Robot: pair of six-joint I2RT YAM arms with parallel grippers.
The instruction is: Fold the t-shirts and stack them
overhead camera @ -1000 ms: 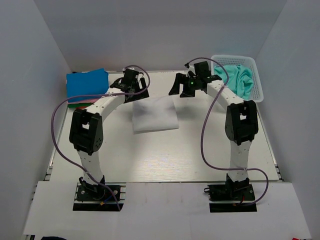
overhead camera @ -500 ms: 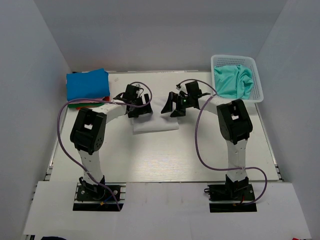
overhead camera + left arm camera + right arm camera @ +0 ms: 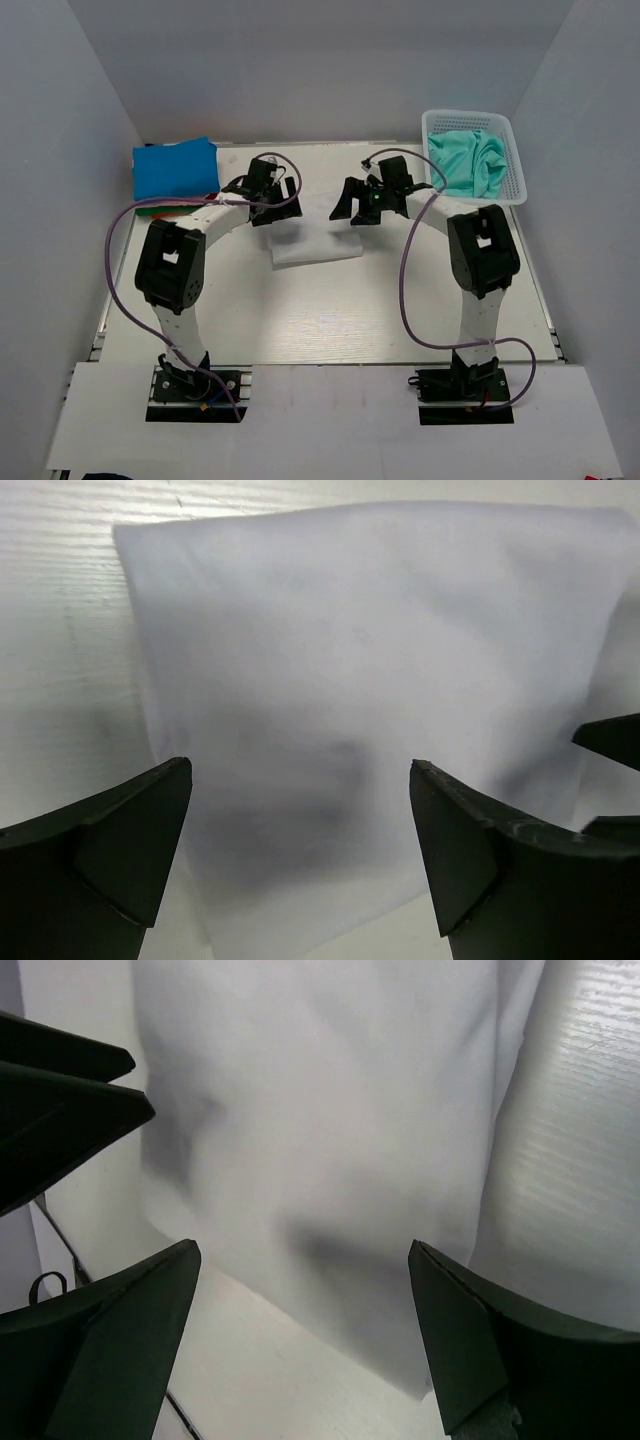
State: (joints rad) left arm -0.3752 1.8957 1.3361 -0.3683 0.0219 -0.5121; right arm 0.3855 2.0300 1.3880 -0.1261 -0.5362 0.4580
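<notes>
The folded white t-shirt (image 3: pixel 318 245) lies flat in the middle of the desk (image 3: pixel 330 320), and both arms reach over its far part: the left claw (image 3: pixel 300 770) and the right claw (image 3: pixel 303 1250) each hang over the cloth with fingers spread wide and nothing held. A folded blue t-shirt (image 3: pixel 175 168) tops a pile at the far left corner, with red and green edges showing under it, while a crumpled teal t-shirt (image 3: pixel 465 160) sits in the white basket (image 3: pixel 513 165) at the far right

White t-shirt (image 3: pixel 320 1110), far end off-frame
</notes>
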